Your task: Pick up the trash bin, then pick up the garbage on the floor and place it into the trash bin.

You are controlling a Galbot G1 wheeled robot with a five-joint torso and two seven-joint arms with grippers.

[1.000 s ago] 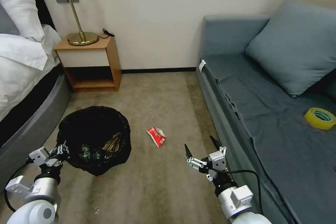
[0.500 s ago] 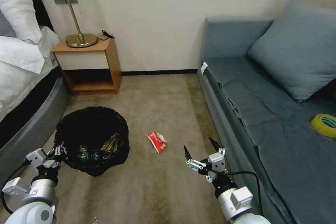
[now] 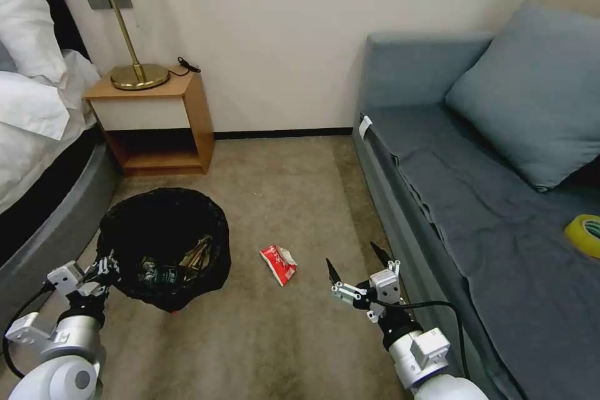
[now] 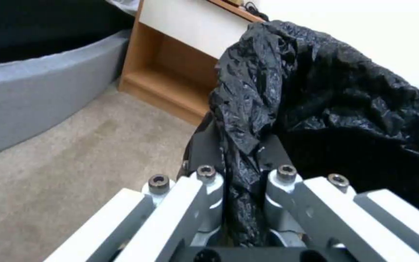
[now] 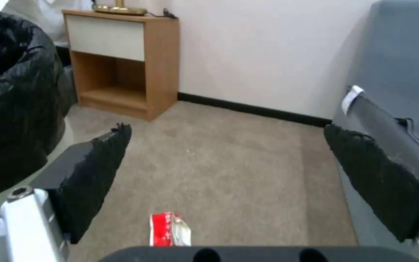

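Your right pincer (image 3: 356,270), spread apart, has the red wrapper (image 3: 279,261) on the floor just ahead-left, long axis seemingly diagonal; left pincer (image 3: 100,270) grips the trash bin (image 3: 164,244) rim.

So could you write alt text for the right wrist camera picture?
The right gripper, jaws wide open, hangs over beige carpet with a red snack wrapper lying just ahead. A black-bagged trash bin, wooden nightstand and grey sofa surround it.

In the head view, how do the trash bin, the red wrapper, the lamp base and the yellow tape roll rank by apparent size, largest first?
1. Trash bin.
2. Lamp base.
3. Red wrapper and yellow tape roll: unsure, since the frame edge cuts the roll.
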